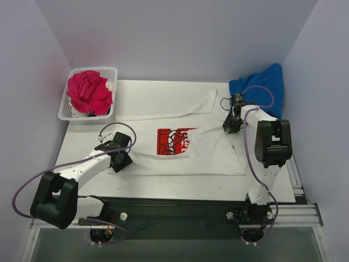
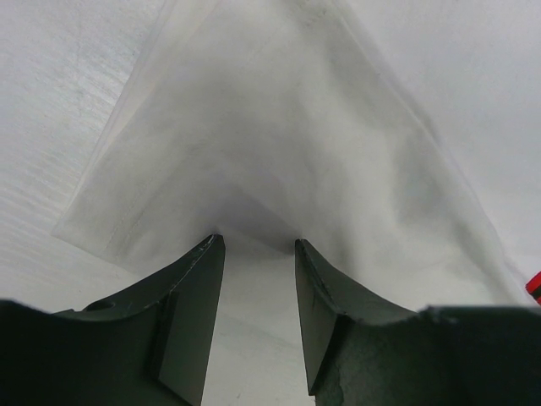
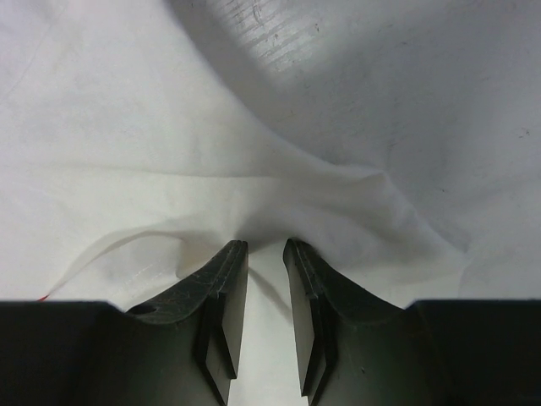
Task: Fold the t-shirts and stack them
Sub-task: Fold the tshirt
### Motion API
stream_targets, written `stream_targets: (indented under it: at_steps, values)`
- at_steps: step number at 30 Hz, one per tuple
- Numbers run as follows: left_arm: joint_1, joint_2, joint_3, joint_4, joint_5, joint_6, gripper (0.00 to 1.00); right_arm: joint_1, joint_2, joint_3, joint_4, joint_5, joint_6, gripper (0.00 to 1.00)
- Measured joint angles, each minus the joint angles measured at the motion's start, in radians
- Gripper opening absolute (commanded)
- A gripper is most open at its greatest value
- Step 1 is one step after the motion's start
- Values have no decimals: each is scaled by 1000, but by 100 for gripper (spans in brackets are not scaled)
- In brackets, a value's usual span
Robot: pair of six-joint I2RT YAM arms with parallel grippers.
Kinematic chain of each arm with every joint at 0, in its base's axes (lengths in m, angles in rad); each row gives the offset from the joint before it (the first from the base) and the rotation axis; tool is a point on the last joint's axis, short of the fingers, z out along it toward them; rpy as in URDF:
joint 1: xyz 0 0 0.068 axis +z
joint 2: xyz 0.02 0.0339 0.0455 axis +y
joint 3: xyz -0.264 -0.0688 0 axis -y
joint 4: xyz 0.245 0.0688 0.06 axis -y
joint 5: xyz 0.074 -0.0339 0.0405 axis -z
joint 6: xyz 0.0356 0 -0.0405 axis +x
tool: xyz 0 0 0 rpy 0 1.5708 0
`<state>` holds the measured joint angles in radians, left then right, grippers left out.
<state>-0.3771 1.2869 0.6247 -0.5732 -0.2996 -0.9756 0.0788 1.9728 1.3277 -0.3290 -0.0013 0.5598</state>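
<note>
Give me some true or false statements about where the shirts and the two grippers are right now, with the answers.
1. The white t-shirt lies spread out with its red print facing up. True.
2. The blue t-shirt is in the basket. False: it lies at the far right; the basket holds the pink t-shirt.
3. The left gripper and right gripper are both at the white t-shirt. True.
4. The pink t-shirt is folded flat. False: it is crumpled.
</note>
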Motion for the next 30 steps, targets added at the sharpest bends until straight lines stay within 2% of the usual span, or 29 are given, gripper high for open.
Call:
stream_targets:
  at_steps: [14,24,30]
  values:
    - [2,-50,-13,-124,-3,19,50,67,-24,-13,-29,51,-57,27]
    - [6,-86,-11,-199,-21,26,50,166,-280,-200,-52,169,-67,29]
    - [6,-119,-11,-179,-17,50,50,224,-371,-356,-59,122,-47,28]
